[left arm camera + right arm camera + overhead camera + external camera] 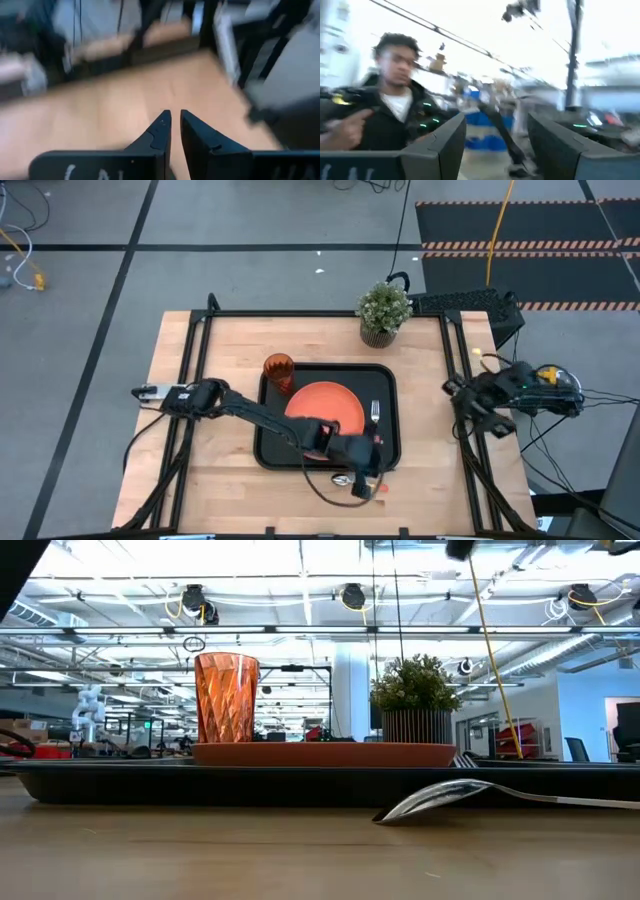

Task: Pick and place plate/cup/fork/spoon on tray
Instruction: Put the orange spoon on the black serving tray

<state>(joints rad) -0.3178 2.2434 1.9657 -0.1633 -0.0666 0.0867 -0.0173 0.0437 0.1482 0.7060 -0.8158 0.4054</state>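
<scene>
The black tray (268, 448) lies at mid-table. On it are the orange plate (325, 404), the amber cup (278, 370) upright at its far left corner, and the fork (375, 412) along the plate's right side. The spoon (345, 479) lies on the wood just in front of the tray's near rim. In the low view its bowl (430, 801) rests tip-down on the table and its shaft runs to the right. My left gripper (363, 472) hovers over the spoon with its fingers (175, 127) nearly together and nothing between them. My right gripper (496, 145) moves open at the table's right edge (458, 392).
A potted green plant (384, 312) stands behind the tray's far right corner. Bare wood lies left and right of the tray. A dark frame rail (190, 380) runs along each side of the table. A person (395, 100) shows in the room beyond.
</scene>
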